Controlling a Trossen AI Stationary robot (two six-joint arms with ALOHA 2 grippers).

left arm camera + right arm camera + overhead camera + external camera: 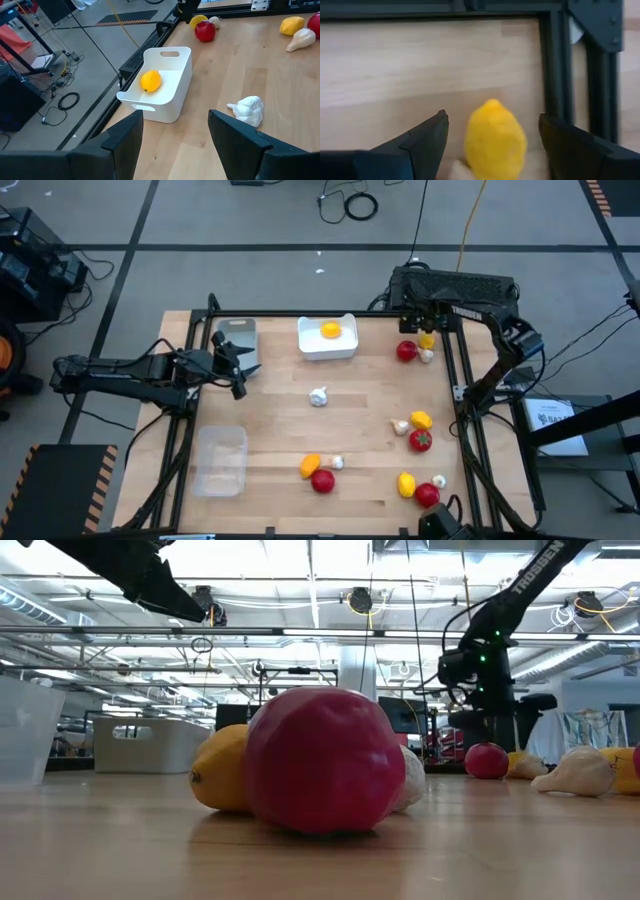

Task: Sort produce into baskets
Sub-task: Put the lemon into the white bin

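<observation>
**Right tool over corner lemon, pre-grasp**

My right tool (490,132) hangs wide open, empty, a lemon (495,135) directly below between its fingers. Next: descend, close, carry to white basket (327,345). Left tool (175,132) open, idle, garlic (247,110) just ahead.

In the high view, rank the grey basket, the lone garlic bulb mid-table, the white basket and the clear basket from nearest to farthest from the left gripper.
From the left gripper, open at the table's left side:
1. Grey basket, right beside it, toward the far edge.
2. White basket and lone garlic bulb, too close to call: one at the far edge, holding a lemon, one mid-table.
3. Clear basket, toward the near-left corner.
</observation>
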